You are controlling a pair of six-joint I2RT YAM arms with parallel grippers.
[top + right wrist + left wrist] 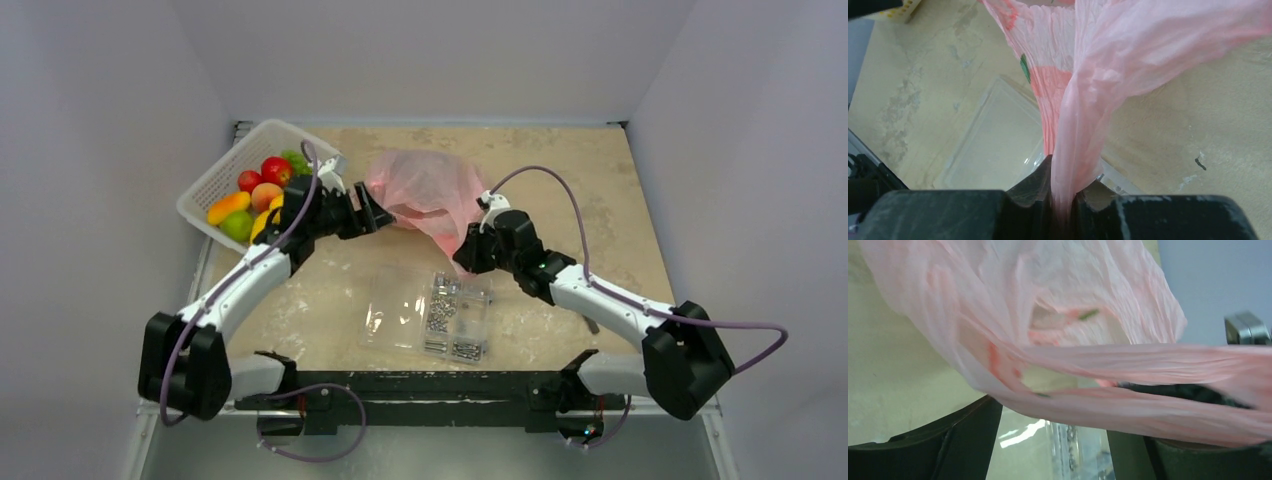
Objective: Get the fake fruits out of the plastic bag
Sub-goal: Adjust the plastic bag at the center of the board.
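Note:
The pink plastic bag (425, 192) lies crumpled at the middle back of the table. My right gripper (468, 256) is shut on a bunched strip of the bag at its near edge; the right wrist view shows the pink film (1083, 100) pinched between the jaws (1064, 197). My left gripper (386, 216) is at the bag's left edge, open, its fingers (965, 440) wide apart with a band of the bag (1128, 360) stretched across in front of them. The grey-green melon is hidden. Small red, orange, yellow and green fake fruits (262, 190) lie in a basket.
A white slotted basket (222, 172) stands at the back left, just behind my left arm. A flat clear case of metal screws (430, 312) lies open in front of the bag, also in the left wrist view (1075, 450) and the right wrist view (993, 145).

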